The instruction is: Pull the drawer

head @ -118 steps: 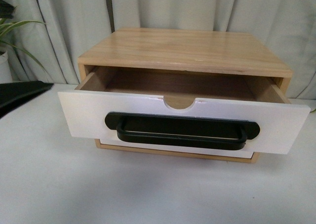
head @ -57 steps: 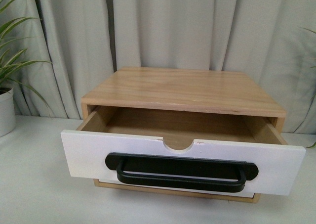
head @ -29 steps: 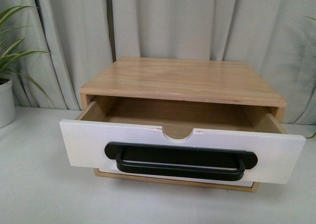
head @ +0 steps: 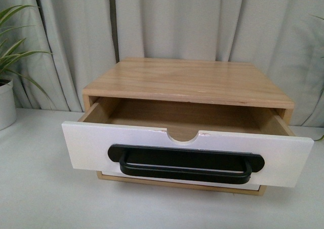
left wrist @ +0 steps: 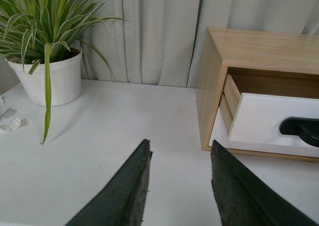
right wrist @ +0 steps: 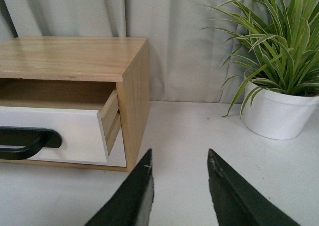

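Note:
The drawer [head: 91,148] has a white front, a wide black bar handle [head: 186,163] and a half-round notch in its rim. It stands pulled partway out of the wooden cabinet [head: 187,82], and its inside shows nothing in it. No arm appears in the front view. My left gripper [left wrist: 180,151] is open over bare table, to the left of the cabinet [left wrist: 212,86] and apart from the drawer [left wrist: 269,123]. My right gripper [right wrist: 179,158] is open to the right of the cabinet [right wrist: 134,91], apart from the drawer [right wrist: 65,133] and its handle [right wrist: 25,138].
A potted plant in a white pot [left wrist: 47,79] stands at the left on the white table [head: 40,198]. Another potted plant [right wrist: 279,111] stands at the right. Grey curtains [head: 177,21] hang behind the cabinet.
The front view has shifted: it rose after the oldest frame, then settled slightly lower. The drawer stays pulled out the same amount. A dark shape at the left edge is gone.

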